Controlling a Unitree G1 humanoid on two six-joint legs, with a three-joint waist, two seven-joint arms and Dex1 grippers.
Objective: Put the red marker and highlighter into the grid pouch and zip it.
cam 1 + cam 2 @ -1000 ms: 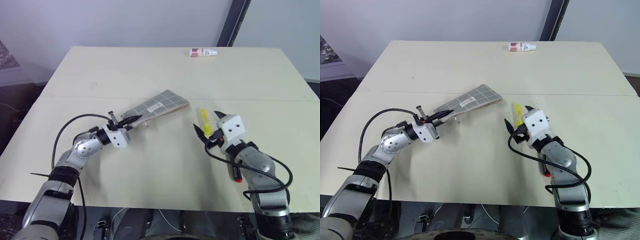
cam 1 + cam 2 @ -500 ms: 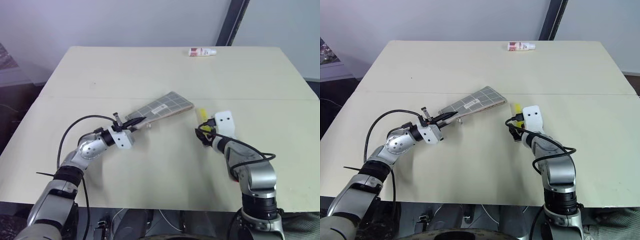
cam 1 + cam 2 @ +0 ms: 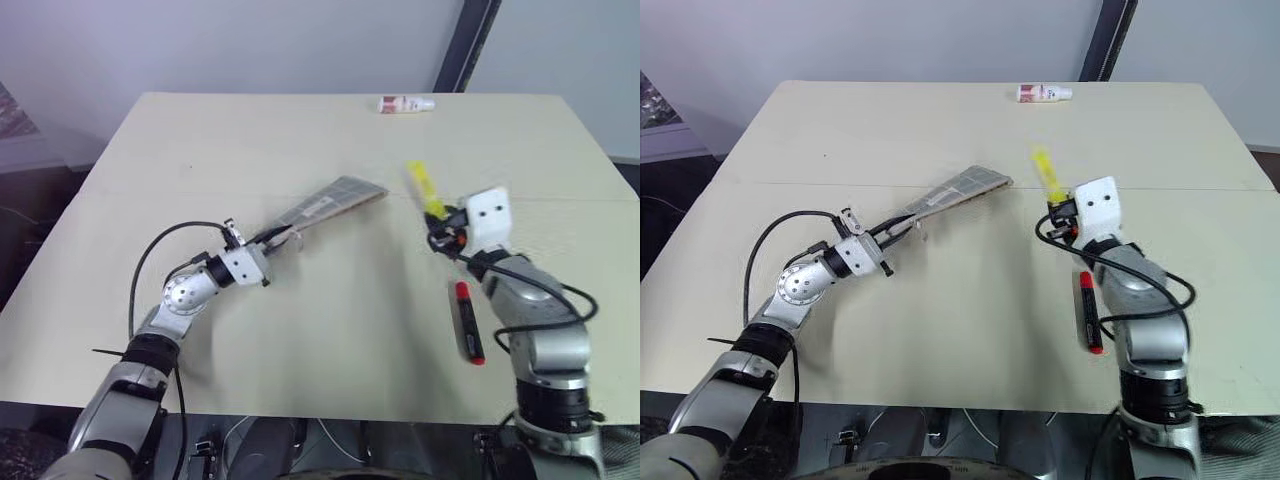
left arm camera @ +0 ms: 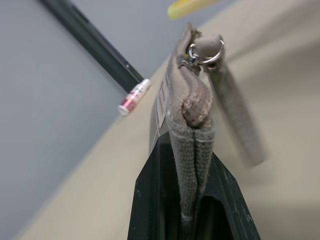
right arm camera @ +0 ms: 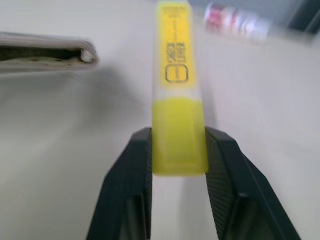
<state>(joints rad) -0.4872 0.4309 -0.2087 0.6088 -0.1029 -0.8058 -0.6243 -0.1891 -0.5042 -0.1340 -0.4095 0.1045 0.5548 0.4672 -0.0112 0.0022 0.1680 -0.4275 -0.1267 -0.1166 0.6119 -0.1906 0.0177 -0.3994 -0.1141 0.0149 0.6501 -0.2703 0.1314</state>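
The right hand clamps the highlighter, lifted at three o'clock of the pouch; the left hand pinches the pouch's corner. Aim squarely for its mouth; the marker waits on the tabletop.

highlighter | black print on barrel | wording unreadable
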